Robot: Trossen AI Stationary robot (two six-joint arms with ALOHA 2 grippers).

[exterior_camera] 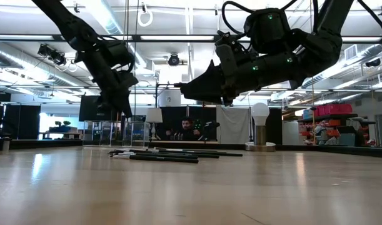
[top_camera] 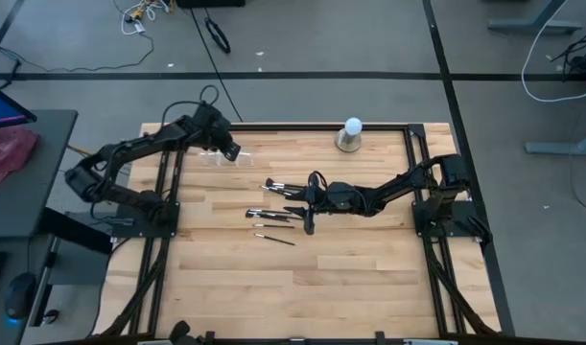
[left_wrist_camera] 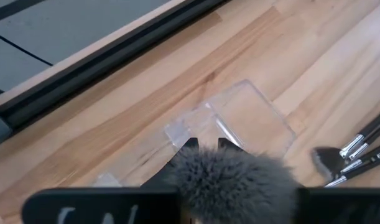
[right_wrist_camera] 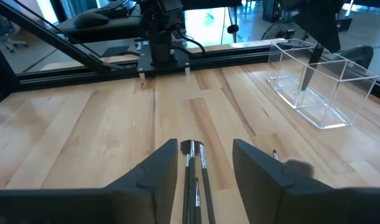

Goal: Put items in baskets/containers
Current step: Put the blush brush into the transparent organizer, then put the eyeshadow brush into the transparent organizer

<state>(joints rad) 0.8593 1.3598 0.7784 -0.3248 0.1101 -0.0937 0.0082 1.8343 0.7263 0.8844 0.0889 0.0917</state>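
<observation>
Left gripper point(top_camera: 232, 151) grasps a fluffy brush point(left_wrist_camera: 233, 180) over the clear holder point(left_wrist_camera: 239, 121) — right gripper point(right_wrist_camera: 205, 168) released above brushes point(top_camera: 273, 213).

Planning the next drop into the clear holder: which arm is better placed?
Left. Its gripper already holds a fluffy brush right above the clear holder; the right gripper hovers open over loose brushes.

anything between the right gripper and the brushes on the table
Nothing visible. The right gripper is open above the brushes, which lie on bare wood between its fingers. The clear holder sits apart.
</observation>
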